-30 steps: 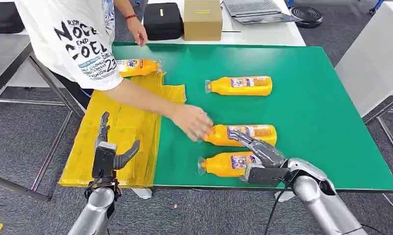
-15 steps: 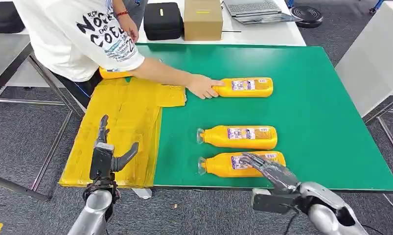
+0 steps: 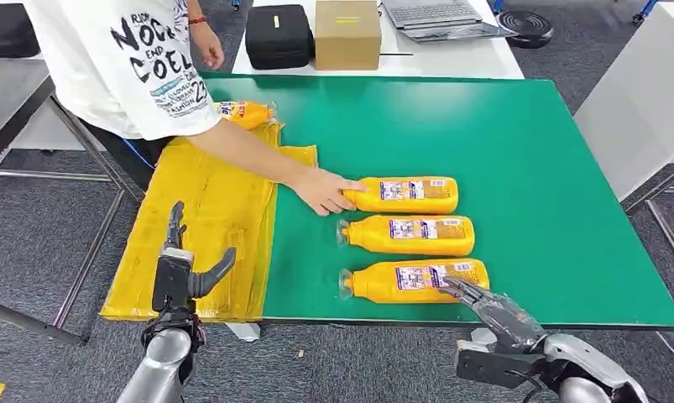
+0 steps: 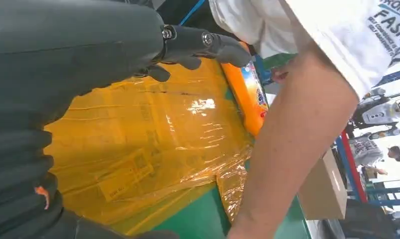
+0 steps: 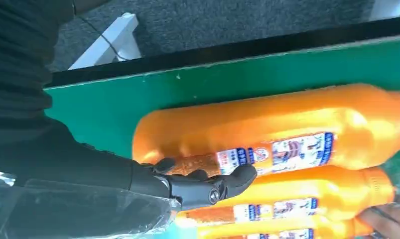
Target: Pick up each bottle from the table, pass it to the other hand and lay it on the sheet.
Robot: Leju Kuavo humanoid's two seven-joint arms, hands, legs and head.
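Right robot hand hangs at the desk front edge with fingers spread and holding nothing, its tips reaching over the base of the nearest bottle, probably lining up a grasp. Beyond that bottle lie two more in a tidy row, a person's hand resting on the far bottle, seemingly setting it within reach. Left robot hand waits released over the yellow sheet beside the row, ready to receive; another bottle lies at the sheet's far end.
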